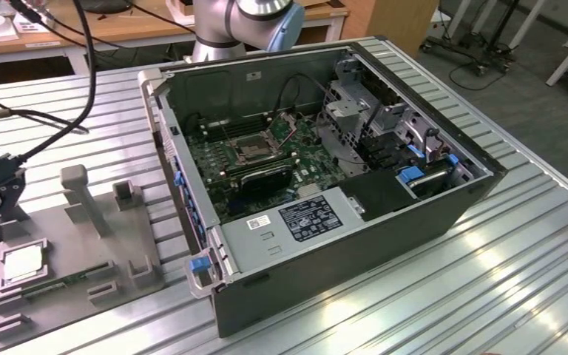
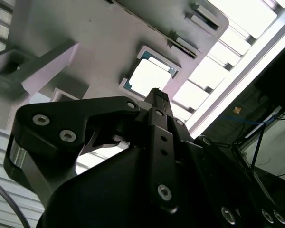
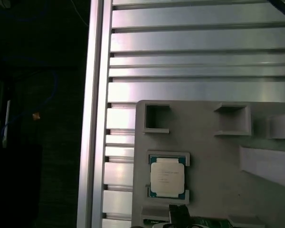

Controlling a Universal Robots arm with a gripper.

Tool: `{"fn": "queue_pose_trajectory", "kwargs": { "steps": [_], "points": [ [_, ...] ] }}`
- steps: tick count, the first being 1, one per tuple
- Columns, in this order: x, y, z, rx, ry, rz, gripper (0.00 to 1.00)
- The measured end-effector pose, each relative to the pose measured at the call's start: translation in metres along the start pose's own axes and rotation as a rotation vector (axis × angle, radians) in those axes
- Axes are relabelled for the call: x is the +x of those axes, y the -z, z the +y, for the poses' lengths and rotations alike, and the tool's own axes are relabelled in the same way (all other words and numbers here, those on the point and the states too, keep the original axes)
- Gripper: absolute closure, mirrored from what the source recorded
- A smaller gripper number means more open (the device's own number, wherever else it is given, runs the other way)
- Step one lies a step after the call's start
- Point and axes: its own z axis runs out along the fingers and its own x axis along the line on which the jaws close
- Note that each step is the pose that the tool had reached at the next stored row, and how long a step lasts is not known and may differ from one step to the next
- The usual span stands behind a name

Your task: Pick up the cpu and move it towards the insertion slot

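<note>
cpu (image 1: 20, 262) lies flat in grey tray (image 1: 72, 255) recess, held square for pickup | end effector (image 2: 156, 97) hovers above it, carrying nothing; open or clenched: cannot tell | insertion slot (image 1: 254, 151) well apart, inside computer case (image 1: 363, 244)

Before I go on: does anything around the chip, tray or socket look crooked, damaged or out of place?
Nothing stands out. The cpu lies flat and square in its recess on the grey tray. The insertion slot sits inside the open computer case, and no damage shows on either.
</note>
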Motion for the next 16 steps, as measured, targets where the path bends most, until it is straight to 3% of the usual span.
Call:
{"fn": "queue_pose_trajectory", "kwargs": {
  "steps": [8, 16],
  "points": [
    [-0.0001, -0.0137, -0.0007, -0.0001, 0.0, 0.0003, 0.89],
    [-0.0001, -0.0144, -0.0007, 0.0, 0.0, 0.0004, 0.89]
  ]
}}
